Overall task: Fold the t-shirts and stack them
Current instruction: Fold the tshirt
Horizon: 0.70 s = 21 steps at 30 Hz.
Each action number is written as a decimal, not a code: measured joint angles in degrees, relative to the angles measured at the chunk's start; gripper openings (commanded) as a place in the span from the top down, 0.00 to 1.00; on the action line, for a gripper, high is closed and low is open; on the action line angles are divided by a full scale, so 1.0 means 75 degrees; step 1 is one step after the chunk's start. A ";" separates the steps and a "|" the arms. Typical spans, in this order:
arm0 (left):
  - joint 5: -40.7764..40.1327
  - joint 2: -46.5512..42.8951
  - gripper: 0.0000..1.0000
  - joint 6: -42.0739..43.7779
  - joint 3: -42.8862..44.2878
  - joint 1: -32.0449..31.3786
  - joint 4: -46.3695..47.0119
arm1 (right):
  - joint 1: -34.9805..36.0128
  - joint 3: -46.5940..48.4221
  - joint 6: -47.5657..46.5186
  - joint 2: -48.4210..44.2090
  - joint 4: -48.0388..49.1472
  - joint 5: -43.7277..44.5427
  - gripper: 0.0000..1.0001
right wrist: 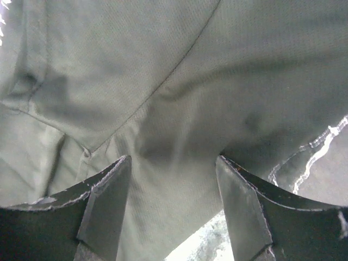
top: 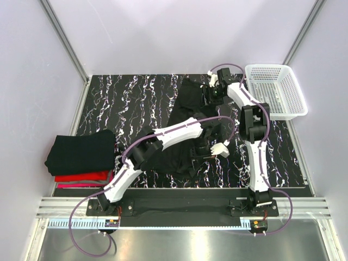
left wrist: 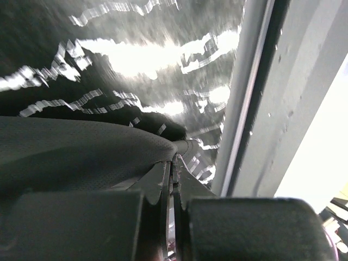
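**Marbled table (top: 125,103), one shirt left to fold**

Just left of the basket (top: 272,89) lies the loose black t-shirt (top: 187,117), with the folded shirts (top: 81,155) far left. The left gripper (left wrist: 173,166) pinches its edge, likely to lift it. The right gripper (right wrist: 174,168) gapes above the cloth, holding nothing.

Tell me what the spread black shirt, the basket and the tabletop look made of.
The black t-shirt: soft matte knit cloth, fine weave and seams showing; basket: likely white plastic, moulded mesh; tabletop: glossy black, white marble-like veins, stone or laminate unclear.

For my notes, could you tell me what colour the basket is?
White, a plastic mesh basket; clearest in the top view.
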 measured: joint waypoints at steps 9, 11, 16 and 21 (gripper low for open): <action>0.0020 0.0839 0.95 -0.0023 0.1137 -0.0099 0.0006 | -0.0023 0.1454 0.0382 0.0982 0.0006 -0.0530 0.25; 0.0035 0.1026 0.94 -0.0029 0.1329 -0.0108 0.0009 | -0.0023 0.1903 0.0548 0.1259 0.0058 -0.0673 0.24; 0.0041 0.1207 0.91 -0.0102 0.1463 -0.0105 0.0047 | -0.0023 0.2664 0.0982 0.1769 0.0274 -0.1005 0.23; 0.0041 0.1268 0.91 -0.0213 0.1620 -0.0102 0.0038 | -0.0020 0.3075 0.1282 0.2078 0.0495 -0.1309 0.21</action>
